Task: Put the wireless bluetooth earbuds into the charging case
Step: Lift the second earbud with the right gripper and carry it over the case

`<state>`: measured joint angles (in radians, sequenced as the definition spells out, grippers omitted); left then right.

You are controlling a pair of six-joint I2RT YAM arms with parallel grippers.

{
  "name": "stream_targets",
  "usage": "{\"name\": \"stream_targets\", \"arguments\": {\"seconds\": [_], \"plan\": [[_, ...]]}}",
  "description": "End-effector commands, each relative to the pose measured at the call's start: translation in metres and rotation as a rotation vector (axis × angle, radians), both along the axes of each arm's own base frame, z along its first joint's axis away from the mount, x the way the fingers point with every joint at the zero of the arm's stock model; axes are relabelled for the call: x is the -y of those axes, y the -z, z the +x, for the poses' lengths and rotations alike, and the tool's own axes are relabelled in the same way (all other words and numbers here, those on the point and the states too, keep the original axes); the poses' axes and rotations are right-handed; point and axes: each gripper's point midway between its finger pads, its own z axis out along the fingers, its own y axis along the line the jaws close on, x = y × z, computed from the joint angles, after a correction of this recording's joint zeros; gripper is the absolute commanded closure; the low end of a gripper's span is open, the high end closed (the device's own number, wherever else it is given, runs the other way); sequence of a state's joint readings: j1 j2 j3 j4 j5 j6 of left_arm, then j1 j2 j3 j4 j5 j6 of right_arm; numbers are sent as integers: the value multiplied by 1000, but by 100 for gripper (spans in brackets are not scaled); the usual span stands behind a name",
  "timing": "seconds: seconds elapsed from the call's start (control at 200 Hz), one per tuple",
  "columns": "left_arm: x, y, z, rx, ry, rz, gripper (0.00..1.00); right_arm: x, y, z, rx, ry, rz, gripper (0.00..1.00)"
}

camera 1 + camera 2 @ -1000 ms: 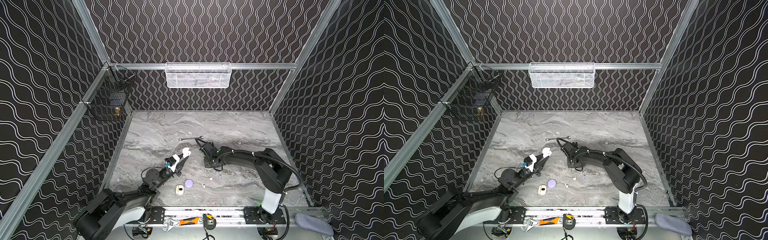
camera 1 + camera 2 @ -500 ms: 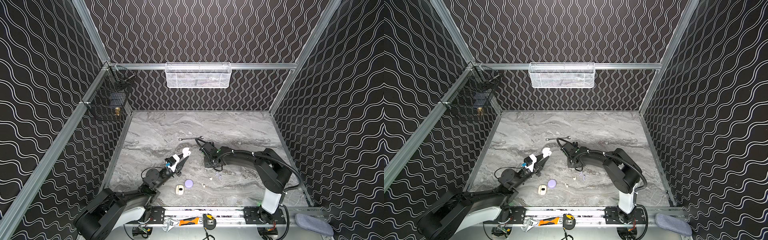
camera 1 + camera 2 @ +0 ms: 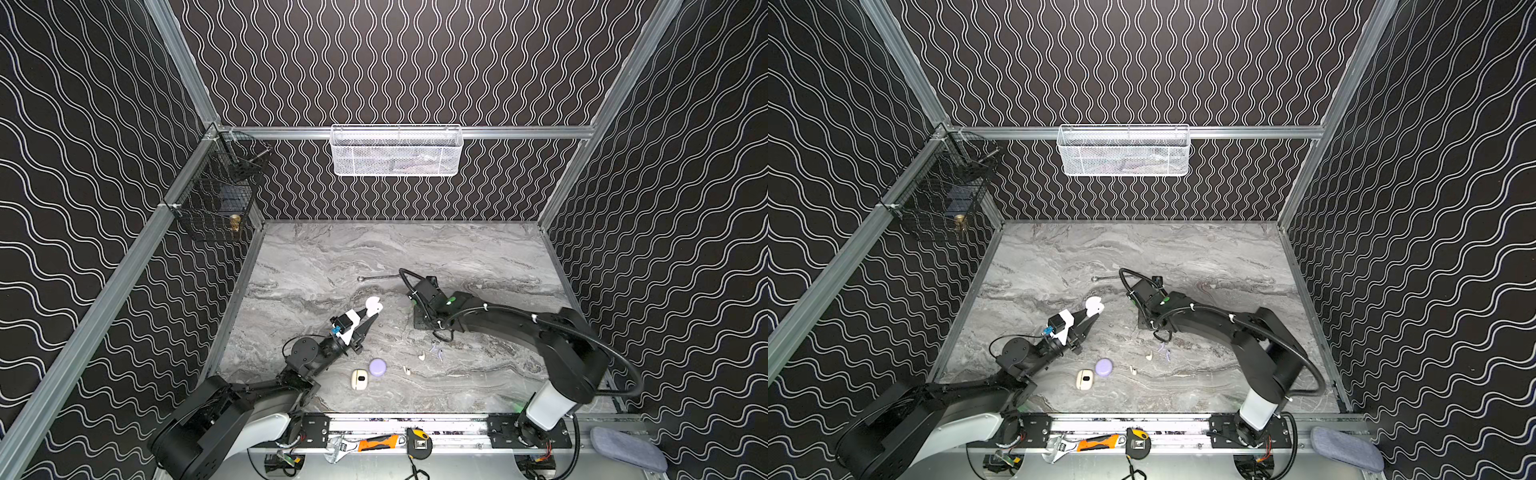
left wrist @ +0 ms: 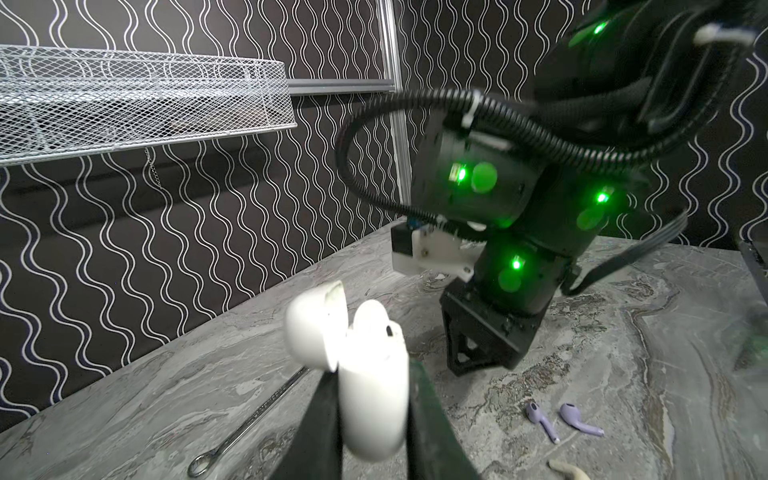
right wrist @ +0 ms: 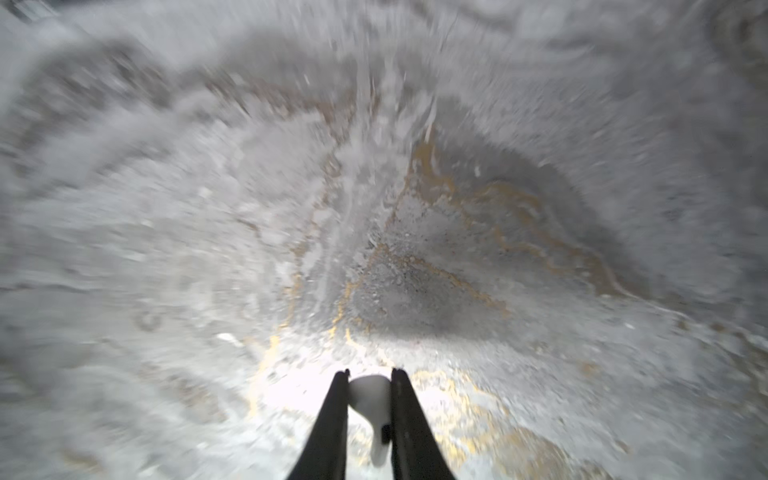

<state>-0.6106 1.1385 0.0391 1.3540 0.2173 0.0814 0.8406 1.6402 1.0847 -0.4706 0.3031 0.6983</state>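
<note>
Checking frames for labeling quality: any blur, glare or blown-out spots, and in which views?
Right wrist: tabletop smeared by blur, blown-out patch around the right hand; the white earbud it pinches is fairly sharp. Left wrist: white charging case overexposed and soft, green lights on the right arm flare. Both top views: sharp, evenly lit.

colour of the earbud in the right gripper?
White earbud; right gripper pinches it, clearest in right wrist view.

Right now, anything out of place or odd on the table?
One stray: a slim steel wrench lies flat on the marble table, just beyond the wrist of the right arm; it has no part in the earbud job. The lavender earbuds lie loose, out of any case. Nothing looks spilled or broken.
</note>
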Motion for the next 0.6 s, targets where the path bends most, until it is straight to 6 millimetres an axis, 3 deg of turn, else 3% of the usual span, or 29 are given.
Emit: {"name": "stream_targets", "arguments": {"seconds": [0.0, 0.11, 0.255, 0.325, 0.435, 0.596], "plan": [[0, -12, -4, 39, 18, -34, 100, 3, -41, 1, 95, 58, 38, 84], [0, -13, -6, 45, 25, -41, 100, -9, -96, -10, 212, 53, 133, 85], [0, -16, -10, 71, 36, -52, 100, -47, -170, -41, 373, -20, 326, 85], [1, -17, -13, 84, 48, -55, 100, -66, -197, -57, 424, -56, 416, 85], [3, -17, -15, 92, 66, -51, 100, -90, -221, -76, 467, -105, 520, 86], [2, -20, -18, 104, 72, -55, 100, -110, -224, -88, 482, -130, 610, 86]]}}
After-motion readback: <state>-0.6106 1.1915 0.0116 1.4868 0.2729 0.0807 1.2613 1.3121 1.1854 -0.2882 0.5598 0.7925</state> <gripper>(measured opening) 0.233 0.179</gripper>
